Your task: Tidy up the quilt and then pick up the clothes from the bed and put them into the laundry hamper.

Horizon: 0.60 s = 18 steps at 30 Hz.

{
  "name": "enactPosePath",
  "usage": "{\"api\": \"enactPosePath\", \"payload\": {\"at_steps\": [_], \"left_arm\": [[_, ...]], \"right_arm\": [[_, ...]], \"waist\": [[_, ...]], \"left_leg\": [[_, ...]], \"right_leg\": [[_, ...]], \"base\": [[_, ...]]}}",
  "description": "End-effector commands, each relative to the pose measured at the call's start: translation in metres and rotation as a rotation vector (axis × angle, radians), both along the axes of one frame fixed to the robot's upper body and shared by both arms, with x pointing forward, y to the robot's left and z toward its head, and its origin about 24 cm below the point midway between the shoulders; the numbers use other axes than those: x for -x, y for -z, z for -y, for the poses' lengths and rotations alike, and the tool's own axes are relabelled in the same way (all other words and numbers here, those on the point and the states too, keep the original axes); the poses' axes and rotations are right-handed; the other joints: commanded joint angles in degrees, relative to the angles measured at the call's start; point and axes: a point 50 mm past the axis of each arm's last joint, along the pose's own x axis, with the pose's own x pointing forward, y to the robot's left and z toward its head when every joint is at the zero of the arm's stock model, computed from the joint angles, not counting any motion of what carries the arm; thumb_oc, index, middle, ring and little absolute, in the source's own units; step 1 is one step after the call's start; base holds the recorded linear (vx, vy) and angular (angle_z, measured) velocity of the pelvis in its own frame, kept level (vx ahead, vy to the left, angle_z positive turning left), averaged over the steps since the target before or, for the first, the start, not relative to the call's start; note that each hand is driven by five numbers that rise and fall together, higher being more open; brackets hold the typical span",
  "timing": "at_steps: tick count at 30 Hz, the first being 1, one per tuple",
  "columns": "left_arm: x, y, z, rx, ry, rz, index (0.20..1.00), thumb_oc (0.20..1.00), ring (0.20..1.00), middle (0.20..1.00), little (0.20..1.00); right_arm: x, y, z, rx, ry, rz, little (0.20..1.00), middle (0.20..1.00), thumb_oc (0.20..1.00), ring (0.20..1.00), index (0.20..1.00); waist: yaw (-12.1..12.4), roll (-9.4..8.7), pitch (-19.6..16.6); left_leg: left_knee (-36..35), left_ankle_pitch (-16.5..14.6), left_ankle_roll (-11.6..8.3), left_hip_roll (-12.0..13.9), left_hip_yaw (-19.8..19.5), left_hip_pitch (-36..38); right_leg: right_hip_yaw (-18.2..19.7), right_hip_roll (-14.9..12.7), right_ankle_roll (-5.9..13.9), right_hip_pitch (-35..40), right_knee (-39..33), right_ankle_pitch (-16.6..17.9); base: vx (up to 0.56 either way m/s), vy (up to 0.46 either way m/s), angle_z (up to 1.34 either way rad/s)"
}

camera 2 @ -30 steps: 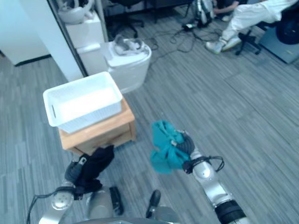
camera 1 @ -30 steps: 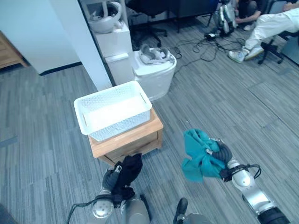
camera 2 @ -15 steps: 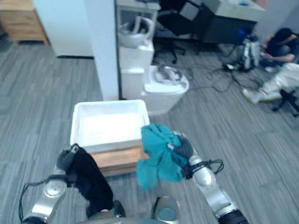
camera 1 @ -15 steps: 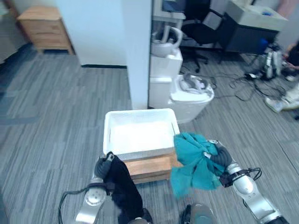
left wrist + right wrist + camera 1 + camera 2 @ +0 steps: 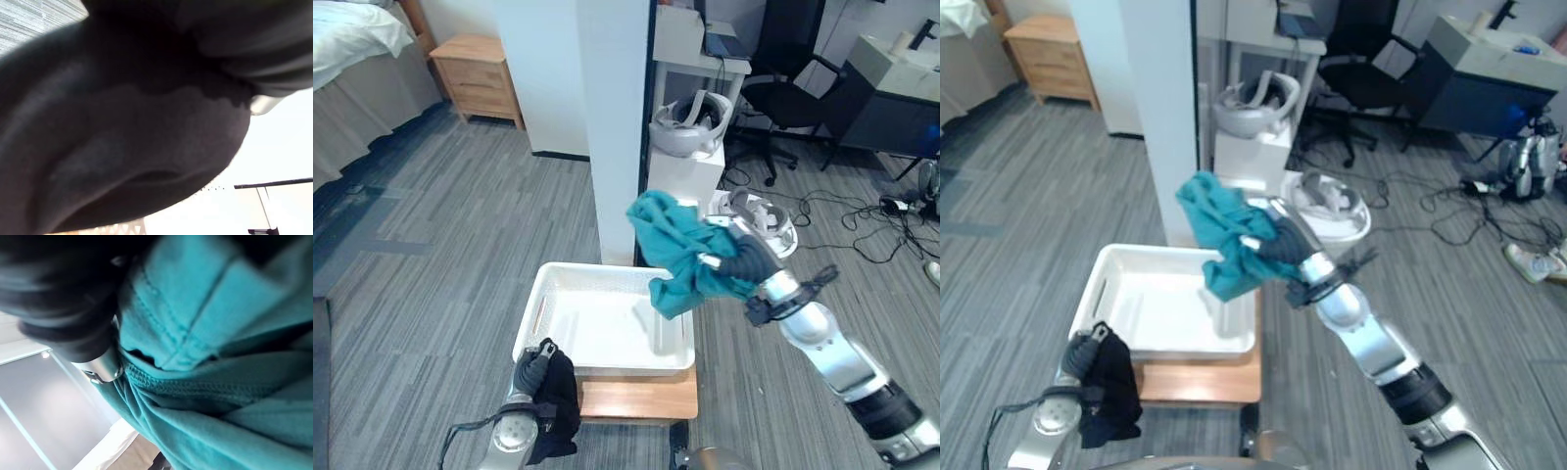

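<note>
While the right hand holds the teal garment bunched in its curled fingers, the cloth hangs above the right part of the white laundry hamper, its loose end dangling over the basket's interior without yet resting inside. The hamper sits on a low wooden stand and looks bare inside, so nothing has been dropped in so far. On the near left, the left hand has its fingers closed round a black garment, which droops just beside the hamper's near left corner, outside the rim. The bed shows at the far left, well apart, and the white quilt lies over the part of it that is visible. By my judgement, the carrying is nearly over: both garments have reached the hamper, and what remains is to release each into it.
</note>
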Motion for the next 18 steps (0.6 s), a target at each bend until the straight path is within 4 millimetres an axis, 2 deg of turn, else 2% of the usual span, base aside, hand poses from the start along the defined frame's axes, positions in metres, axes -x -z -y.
{"api": "enactPosePath", "payload": {"at_steps": [1,2,3,5,7,9,11,12,13,14,15,16,17,18], "left_arm": [[-0.034,-0.034,0.006,0.002,0.083,0.192,0.2,0.2,0.2,0.2,0.2],[-0.037,-0.041,0.007,0.016,0.097,0.224,0.2,0.2,0.2,0.2,0.2],[-0.037,-0.041,0.007,0.017,0.096,0.224,0.2,0.2,0.2,0.2,0.2],[-0.041,-0.051,0.009,0.042,0.106,0.275,0.2,0.2,0.2,0.2,0.2],[-0.047,-0.062,0.011,0.064,0.131,0.327,0.2,0.2,0.2,0.2,0.2],[-0.056,-0.076,0.012,0.079,0.139,0.393,0.2,0.2,0.2,0.2,0.2],[-0.064,-0.091,0.013,0.082,0.144,0.464,0.2,0.2,0.2,0.2,0.2],[-0.066,-0.097,0.014,0.088,0.159,0.484,0.2,0.2,0.2,0.2,0.2],[-0.065,-0.1,0.014,0.096,0.168,0.492,0.2,0.2,0.2,0.2,0.2],[-0.064,-0.108,0.012,0.111,0.173,0.523,0.2,0.2,0.2,0.2,0.2],[-0.063,-0.113,0.012,0.104,0.182,0.546,0.2,0.2,0.2,0.2,0.2],[-0.065,-0.117,0.013,0.112,0.191,0.563,0.2,0.2,0.2,0.2,0.2],[-0.071,-0.132,0.019,0.117,0.23,0.62,0.2,0.2,0.2,0.2,0.2],[-0.072,-0.136,0.02,0.109,0.238,0.64,0.2,0.2,0.2,0.2,0.2]], "right_arm": [[-0.012,-0.029,-0.021,-0.011,-0.061,0.13,0.2,0.2,0.2,0.2,0.2],[-0.021,-0.028,-0.03,0.023,-0.058,0.123,0.2,0.2,0.2,0.2,0.2],[-0.021,-0.027,-0.031,0.023,-0.058,0.123,0.2,0.2,0.2,0.2,0.2],[-0.033,-0.028,-0.042,0.057,-0.051,0.121,0.2,0.2,0.2,0.2,0.2],[-0.041,-0.029,-0.047,0.079,-0.037,0.123,0.2,0.2,0.2,0.2,0.2],[-0.049,-0.037,-0.056,0.111,-0.026,0.157,0.2,0.2,0.2,0.2,0.2],[-0.058,-0.035,-0.054,0.113,0.013,0.144,0.2,0.2,0.2,0.2,0.2],[-0.063,-0.028,-0.051,0.135,0.04,0.115,0.2,0.2,0.2,0.2,0.2],[-0.066,-0.018,-0.049,0.156,0.066,0.083,0.2,0.2,0.2,0.2,0.2],[-0.073,0.0,-0.041,0.196,0.123,0.022,0.608,0.608,0.608,0.608,0.608],[-0.073,0.005,-0.041,0.207,0.13,0.012,0.878,0.878,0.878,0.878,0.878],[-0.074,0.01,-0.037,0.221,0.15,0.005,1.0,1.0,1.0,1.0,1.0],[-0.073,0.019,-0.02,0.284,0.203,0.012,1.0,1.0,1.0,1.0,1.0],[-0.071,0.019,-0.017,0.304,0.207,0.027,1.0,1.0,1.0,1.0,1.0]], "waist": [[0.4,2.89,0.3],[1.0,3.84,0.8],[0.9,3.84,0.9],[1.6,4.97,2.3],[2.4,6.01,4.2],[3.8,6.61,6.6],[5.4,6.61,9.1],[5.4,6.79,8.9],[5.3,7.4,8.4],[5.4,8.43,8.1],[5.4,8.88,8.2],[5.2,9.37,8.2],[3.8,9.54,8.6],[3.6,9.47,8.4]], "left_leg": [[-3.8,8.8,-0.8,4.0,-0.8,-3.6],[-3.8,9.0,-1.12,4.4,-1.0,-4.2],[-3.8,8.8,-1.16,4.3,-1.1,-4.0],[-3.8,9.0,-1.37,4.0,-1.8,-4.6],[-0.2,8.9,-1.73,3.7,-3.0,-7.2],[6.0,7.4,-2.19,2.8,-7.0,-12.1],[12.1,8.7,-3.93,2.5,-13.6,-17.9],[11.0,9.1,-4.14,3.4,-14.6,-19.0],[7.7,9.4,-4.05,5.1,-13.9,-17.7],[1.4,10.4,-3.87,7.0,-13.3,-15.3],[-1.1,10.5,-3.91,7.3,-14.0,-14.0],[-2.4,11.1,-3.83,7.4,-14.3,-13.6],[-2.9,11.0,-3.86,7.0,-13.3,-13.3],[-3.2,10.4,-3.55,6.3,-13.3,-13.0]], "right_leg": [[-3.8,-5.1,8.62,9.3,0.2,-14.0],[-4.2,-4.9,8.3,8.7,0.2,-14.2],[-4.3,-5.0,8.37,8.9,0.2,-14.4],[-4.6,-5.0,8.15,8.6,0.2,-14.5],[-4.6,-5.4,7.72,8.2,0.2,-14.7],[-4.2,-6.1,7.08,7.1,0.2,-14.8],[-4.1,-6.4,6.37,6.0,0.2,-14.4],[-5.1,-6.7,6.38,5.3,0.2,-14.3],[-5.8,-6.8,6.72,5.1,0.2,-14.5],[-6.1,-6.6,7.37,4.5,0.2,-14.3],[-5.6,-6.4,7.49,4.5,0.2,-14.7],[-5.8,-6.3,7.47,4.2,0.2,-14.5],[-6.3,-7.1,7.84,4.0,0.5,-13.7],[-5.8,-7.6,8.1,3.9,0.6,-13.3]], "base": [[0.02,-0.118,0.17],[0.02,-0.085,0.14],[0.01,-0.085,0.08],[-0.02,-0.044,0.06],[-0.09,-0.04,0.14],[-0.15,-0.052,0.19],[-0.16,-0.053,0.23],[-0.04,0.057,0.23],[0.06,0.19,0.23],[0.09,0.213,0.26],[0.03,0.19,0.02],[-0.04,0.215,-0.08],[-0.04,0.238,-0.18],[0.0,0.361,0.24]]}}
